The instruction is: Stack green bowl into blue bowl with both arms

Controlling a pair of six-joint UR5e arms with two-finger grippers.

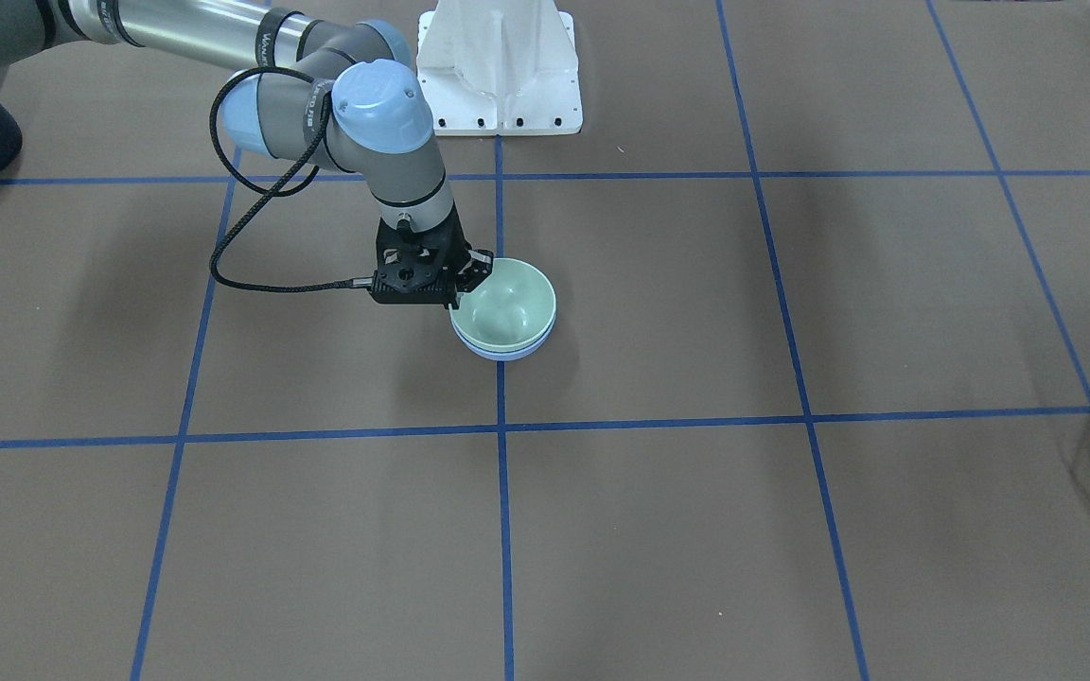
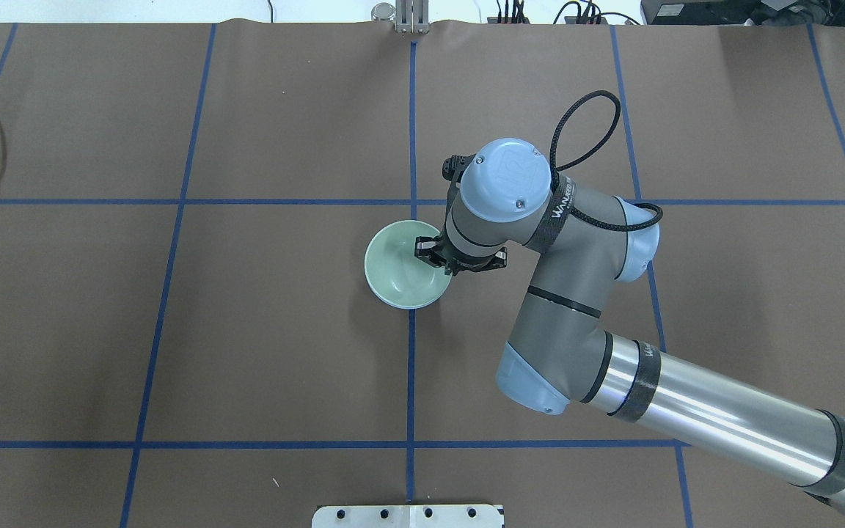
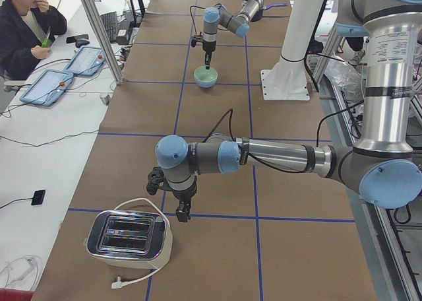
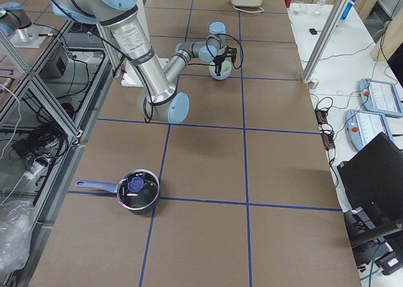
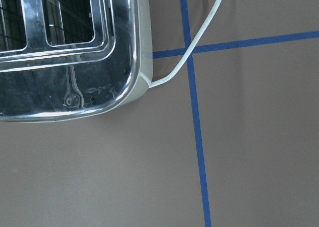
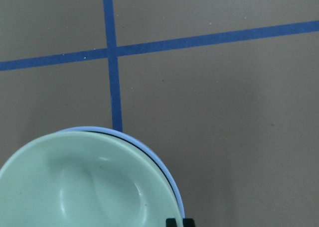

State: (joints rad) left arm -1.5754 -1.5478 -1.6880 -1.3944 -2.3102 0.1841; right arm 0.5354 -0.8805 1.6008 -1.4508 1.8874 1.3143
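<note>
The pale green bowl (image 1: 507,303) sits nested inside the blue bowl (image 1: 505,354) at the middle of the table; only the blue rim shows below it. In the right wrist view the green bowl (image 6: 84,187) fills the lower left, with the blue rim (image 6: 159,160) around it. My right gripper (image 1: 465,291) reaches down onto the green bowl's rim on the robot's right side, with its fingertips (image 6: 171,221) close together on either side of that rim. It also shows in the overhead view (image 2: 433,260). My left gripper (image 3: 181,212) hangs far away near a toaster; I cannot tell whether it is open.
A chrome toaster (image 3: 128,235) with a white cable stands at the table's left end, right under the left wrist camera (image 5: 65,48). A dark pot with a lid (image 4: 137,191) sits at the right end. The white pedestal base (image 1: 500,66) stands behind the bowls.
</note>
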